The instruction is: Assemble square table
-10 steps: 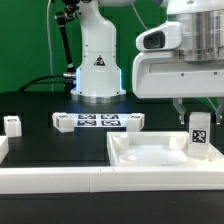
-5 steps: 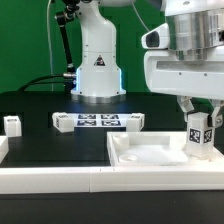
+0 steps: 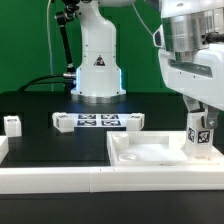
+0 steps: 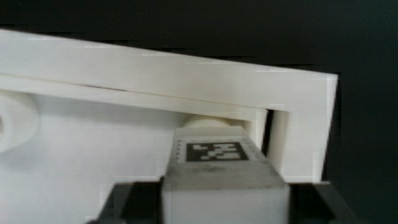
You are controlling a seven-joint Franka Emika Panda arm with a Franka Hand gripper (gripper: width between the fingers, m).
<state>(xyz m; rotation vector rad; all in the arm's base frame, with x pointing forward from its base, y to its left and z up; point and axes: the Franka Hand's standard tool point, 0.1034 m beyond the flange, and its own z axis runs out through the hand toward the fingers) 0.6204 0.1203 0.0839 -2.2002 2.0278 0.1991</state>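
At the right of the exterior view, an upright white leg (image 3: 200, 138) is pinched between the fingers of the gripper (image 3: 201, 124), whose arm is cut off by the frame's top. The leg is set in the near right corner of the tabletop (image 3: 150, 160), lower right; its foot seems to be touching, though that is unclear. In the wrist view the gripper (image 4: 221, 198) is largely cut off and the tag (image 4: 217, 155) on the leg is blurred.

Triangular mark (image 3: 100, 62) on arm base (image 3: 97, 86)

Green backdrop (image 3: 22, 40) behind. Black table (image 3: 40, 150), dark cables (image 3: 35, 84) at exterior view's left. Even bright light.
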